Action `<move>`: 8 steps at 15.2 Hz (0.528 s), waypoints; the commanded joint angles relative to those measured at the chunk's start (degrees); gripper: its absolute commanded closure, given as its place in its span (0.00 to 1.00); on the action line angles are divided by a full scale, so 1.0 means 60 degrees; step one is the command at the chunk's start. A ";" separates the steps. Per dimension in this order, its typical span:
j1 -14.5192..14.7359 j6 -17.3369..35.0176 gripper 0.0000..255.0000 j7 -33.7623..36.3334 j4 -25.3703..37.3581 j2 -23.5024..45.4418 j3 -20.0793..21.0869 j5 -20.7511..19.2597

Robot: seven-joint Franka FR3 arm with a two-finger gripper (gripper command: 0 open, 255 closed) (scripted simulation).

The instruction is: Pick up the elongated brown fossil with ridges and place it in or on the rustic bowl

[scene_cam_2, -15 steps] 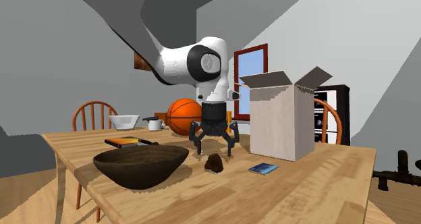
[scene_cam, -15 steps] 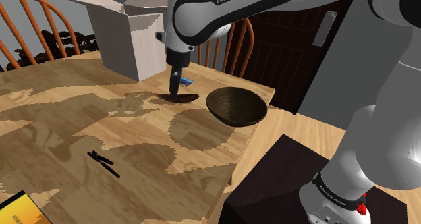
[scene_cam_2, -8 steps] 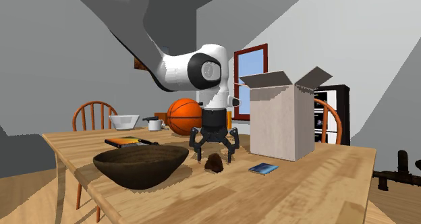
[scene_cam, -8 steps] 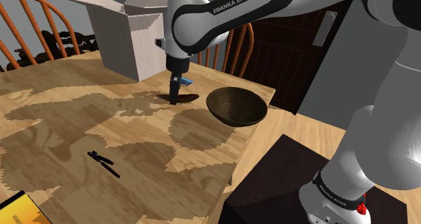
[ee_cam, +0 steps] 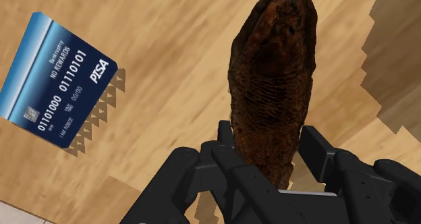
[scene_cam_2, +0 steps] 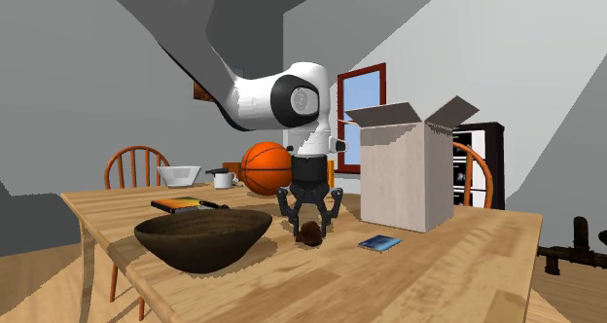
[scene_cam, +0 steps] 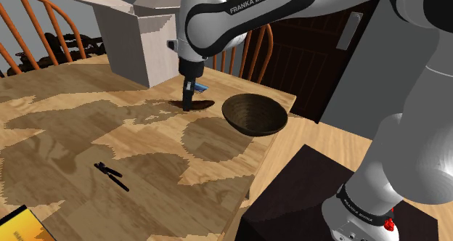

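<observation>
Gripper [ee_cam: 266, 140] sits low over the fossil [ee_cam: 273, 67], fingers pinching its near end from both sides. Fossil lies on the table [scene_cam: 145, 141], not lifted yet, near the blue card [ee_cam: 57, 81]. Bowl [scene_cam: 254, 115] is empty, near the fossil on the shoulder view's right. Left to do: lift, carry, release in bowl.

A light wooden table [scene_cam: 152, 156] is carrying everything. A ridged brown fossil [ee_cam: 273, 88] is lying on it between the jaws of the gripper [ee_cam: 268, 131], clasped on both sides. A blue card [ee_cam: 57, 81] is lying flat just beside them. A dark bowl [scene_cam: 254, 115] and an open cardboard box [scene_cam: 134, 40] are sitting near them on opposite sides; a small black tool [scene_cam: 111, 176] is lying well apart.
</observation>
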 commanded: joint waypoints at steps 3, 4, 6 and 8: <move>0.0000 0.0003 1.00 -0.0013 -0.0032 0.0031 0.0003 0.0007; 0.0001 0.0007 1.00 -0.0013 -0.0043 0.0024 0.0004 0.0008; 0.0011 -0.0005 1.00 0.0008 -0.0018 0.0035 0.0011 0.0003; 0.0007 -0.0245 1.00 0.0017 0.0132 -0.0056 0.0010 0.0006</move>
